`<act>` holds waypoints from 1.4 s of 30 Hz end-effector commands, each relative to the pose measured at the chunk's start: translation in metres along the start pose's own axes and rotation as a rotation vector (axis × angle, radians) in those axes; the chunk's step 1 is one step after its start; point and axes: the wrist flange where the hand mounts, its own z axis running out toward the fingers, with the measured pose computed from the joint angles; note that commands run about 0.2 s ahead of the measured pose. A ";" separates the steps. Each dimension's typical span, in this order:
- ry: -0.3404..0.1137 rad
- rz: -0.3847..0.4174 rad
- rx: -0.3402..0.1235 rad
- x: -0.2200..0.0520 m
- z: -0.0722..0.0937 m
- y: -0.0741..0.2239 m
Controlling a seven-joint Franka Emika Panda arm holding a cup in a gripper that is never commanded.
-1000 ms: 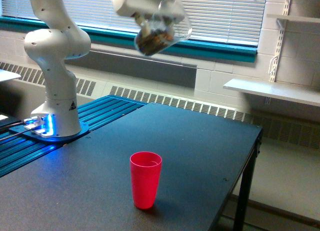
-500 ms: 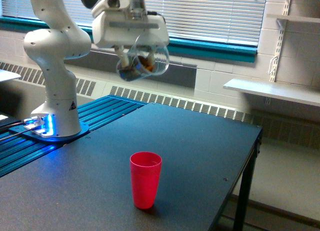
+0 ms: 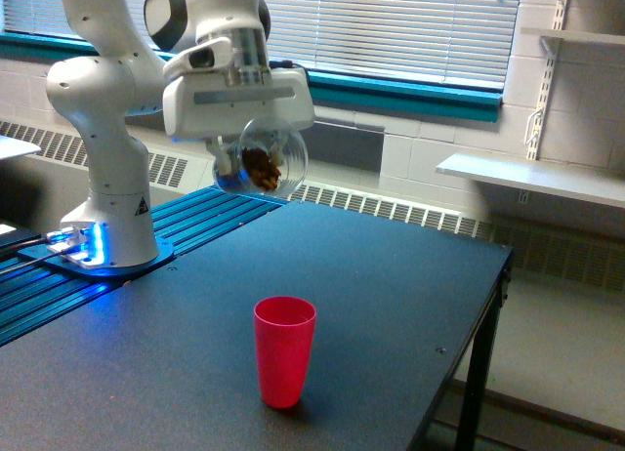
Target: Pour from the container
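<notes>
— In the exterior view, what is the arm carrying?

— The white robot arm's gripper (image 3: 256,158) is clenched around a clear, rounded, see-through glass container (image 3: 262,158). The container hangs in the air just under the white gripper body, tipped well over on its side, with brown pieces visible inside it through the colourless wall.

— Where is it in relation to the table?

— It is held high above the dark, matte black tabletop (image 3: 371,305), over the far part near the back edge, toward the exterior view's left. It touches nothing but the gripper.

— And the other cup?

— An opaque red-pink plastic tumbler (image 3: 284,350) stands upright on the tabletop, toward the near edge and roughly midway across the visible surface. Its mouth is open to the top. It is well below the container and a little to the exterior view's right of it; the two are well apart.

— What else is around?

— The arm's white base (image 3: 109,231) stands on a blue ribbed platform (image 3: 186,231) next to the tabletop's edge at the exterior view's left, with a blue light glowing at its foot. Behind are window blinds (image 3: 410,21) above a teal sill (image 3: 410,95), and a white wall shelf (image 3: 532,178) at the exterior view's right.
</notes>
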 end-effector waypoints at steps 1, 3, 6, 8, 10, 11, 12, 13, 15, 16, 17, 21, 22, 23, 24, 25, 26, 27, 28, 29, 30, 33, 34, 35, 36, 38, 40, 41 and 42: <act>-0.022 -0.028 -0.005 -0.001 0.012 0.000; -0.030 -0.031 -0.014 -0.001 0.016 -0.001; -0.043 -0.032 -0.021 -0.001 0.024 -0.002; -0.055 -0.035 -0.027 -0.002 0.029 -0.002; -0.064 -0.037 -0.031 -0.003 0.034 -0.003; -0.069 -0.039 -0.035 -0.004 0.037 -0.003; -0.076 -0.040 -0.040 -0.004 0.040 -0.004; -0.080 -0.039 -0.042 -0.004 0.042 -0.004; -0.089 -0.038 -0.047 -0.004 0.047 -0.004; -0.094 -0.038 -0.051 -0.004 0.050 -0.004; -0.097 -0.038 -0.052 -0.004 0.052 -0.004; -0.103 -0.038 -0.062 -0.004 0.059 -0.006; -0.105 -0.038 -0.064 -0.004 0.061 -0.006; -0.106 -0.039 -0.066 -0.004 0.062 -0.007; -0.108 -0.038 -0.070 -0.004 0.064 -0.007; -0.110 -0.036 -0.073 -0.004 0.065 -0.007; -0.111 -0.035 -0.077 -0.004 0.066 -0.007; -0.112 -0.033 -0.081 -0.004 0.068 -0.007; -0.114 -0.031 -0.088 -0.004 0.069 -0.006; -0.116 -0.030 -0.093 -0.004 0.070 -0.006; -0.117 -0.029 -0.100 -0.004 0.072 -0.006; -0.123 -0.020 -0.109 -0.003 0.075 -0.004; -0.123 -0.018 -0.118 -0.003 0.077 -0.004; -0.121 -0.015 -0.125 -0.003 0.077 -0.004; -0.121 -0.013 -0.133 -0.003 0.079 -0.004; -0.121 -0.008 -0.143 -0.002 0.080 -0.004; -0.120 -0.004 -0.148 -0.002 0.082 -0.004; -0.121 -0.002 -0.145 -0.001 0.082 -0.003; -0.125 -0.001 -0.147 -0.001 0.083 -0.002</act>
